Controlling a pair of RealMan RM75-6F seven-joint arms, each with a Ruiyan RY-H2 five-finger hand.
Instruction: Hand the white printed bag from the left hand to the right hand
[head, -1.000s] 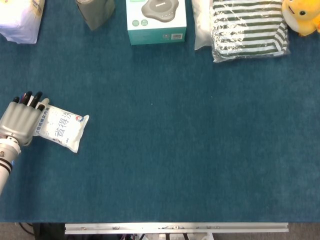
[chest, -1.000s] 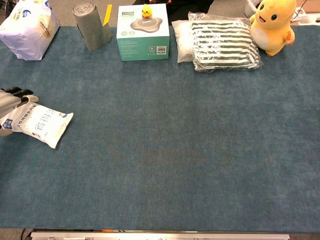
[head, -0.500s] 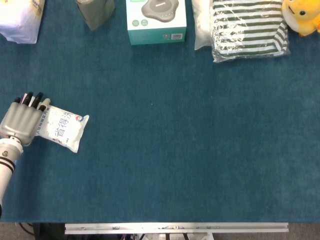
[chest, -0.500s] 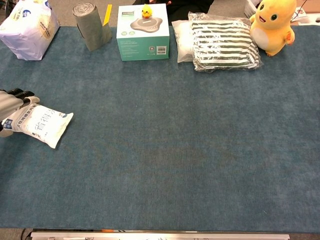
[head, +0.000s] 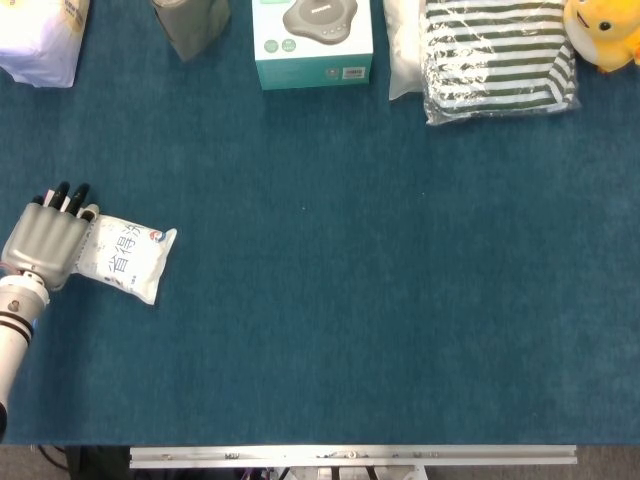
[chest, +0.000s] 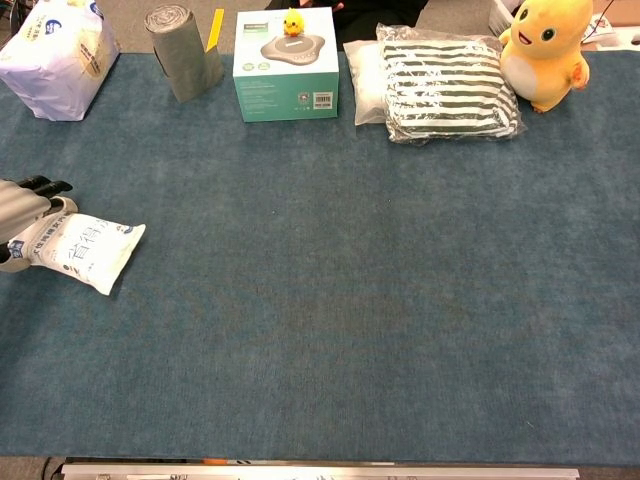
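- table cover (head: 400, 300): blue-green cloth, matt, fine felt-like nap, slightly mottled in chest view
- white printed bag (head: 125, 258): soft plastic film pkg, smooth, faint sheen, blue print
- left hand (head: 42, 243): smooth grey plastic-looking shell, matt; fingertips (head: 62, 190) dark, look rubbery
- striped cloth pack (chest: 450, 88): dark/white fabric in clear glossy wrap, crinkled, w/ glare streaks
- box (chest: 286, 66): teal/white cardboard, smooth semi-gloss print
- grey roll (chest: 185, 52): matt, thin bag-like sheet, fine creases
- yellow toy (chest: 545, 50): plush, fuzzy matt
- white pack far left (chest: 60, 58): soft plastic wrap, slight shine
- front table edge (head: 350, 456): bare metal rail, brushed look
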